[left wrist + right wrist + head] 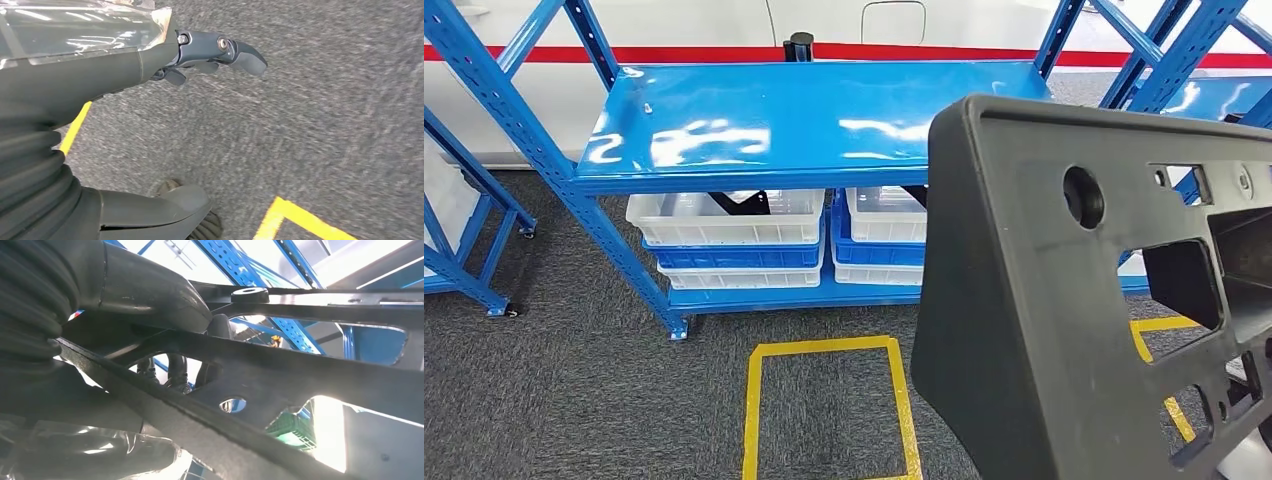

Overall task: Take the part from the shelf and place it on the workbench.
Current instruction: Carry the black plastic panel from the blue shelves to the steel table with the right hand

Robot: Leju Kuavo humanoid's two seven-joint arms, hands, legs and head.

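The left hand point(200, 55) hangs over the carpet, fingers loosely apart, holding nothing. To its right, the right hand point(165, 315) grips the black part point(1074, 300), fingers hooked through an opening, carried near the camera and clear of the blue shelf point(804, 120). Best keep it level and the grip firm until the table is reached.

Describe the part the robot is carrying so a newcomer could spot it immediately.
Start at the blue shelf; in front of it, on the head view's right, looms the dark grey plastic part held by the right hand. Unlike the white bins below the shelf, it is a flat panel pierced by cut-outs.
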